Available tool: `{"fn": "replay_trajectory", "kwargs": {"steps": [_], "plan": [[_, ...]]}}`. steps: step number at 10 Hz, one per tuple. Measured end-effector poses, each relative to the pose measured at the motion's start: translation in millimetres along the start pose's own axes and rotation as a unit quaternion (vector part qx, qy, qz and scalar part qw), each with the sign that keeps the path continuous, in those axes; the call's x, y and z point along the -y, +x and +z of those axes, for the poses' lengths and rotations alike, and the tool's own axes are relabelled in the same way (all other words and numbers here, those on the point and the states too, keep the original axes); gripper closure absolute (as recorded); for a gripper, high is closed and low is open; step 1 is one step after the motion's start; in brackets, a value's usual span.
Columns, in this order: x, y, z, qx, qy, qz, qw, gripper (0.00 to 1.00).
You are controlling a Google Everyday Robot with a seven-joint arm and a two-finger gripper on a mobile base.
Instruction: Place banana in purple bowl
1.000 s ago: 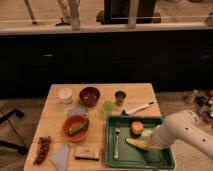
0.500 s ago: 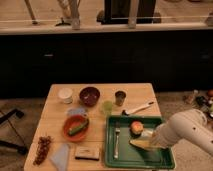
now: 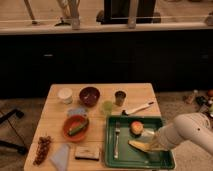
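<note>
The banana (image 3: 137, 145) is pale yellow and lies in the front right part of the green tray (image 3: 114, 161). My gripper (image 3: 152, 144) comes in from the right on the white arm (image 3: 187, 131) and sits at the banana's right end, low over the tray. The purple bowl (image 3: 90, 95) stands at the back of the wooden table (image 3: 55, 117), left of centre and well away from the gripper. It looks empty.
The tray also holds a round orange-red fruit (image 3: 136, 127) and a fork (image 3: 116, 140). An orange bowl (image 3: 75, 129) holds a green piece. Also on the table are a white cup (image 3: 65, 95), a metal cup (image 3: 120, 97), a knife (image 3: 138, 108), grapes (image 3: 41, 149), a blue cloth (image 3: 60, 156) and a snack bar (image 3: 87, 152).
The arm has stayed at about the same height at the banana's right end. The banana has shifted slightly; the other things have not visibly moved.
</note>
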Motion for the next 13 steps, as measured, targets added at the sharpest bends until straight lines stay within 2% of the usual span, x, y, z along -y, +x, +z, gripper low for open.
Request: {"fn": "replay_trajectory", "kwargs": {"steps": [3,5,8,10,11,12,13], "plan": [[-1,-6,8,0.001,-0.023,-0.013,0.9996,0.20],[-5,-9,10,-0.013,-0.032,-0.005,0.9994,0.20],[-8,-20,21,-0.052,-0.041,0.049,0.9966,0.20],[-14,-31,30,-0.079,-0.043,0.095,0.9914,0.20],[-15,-33,31,-0.084,-0.040,0.122,0.9882,0.20],[-16,-30,31,-0.085,-0.035,0.156,0.9836,0.20],[-17,-30,31,-0.080,-0.029,0.183,0.9795,0.20]]}}
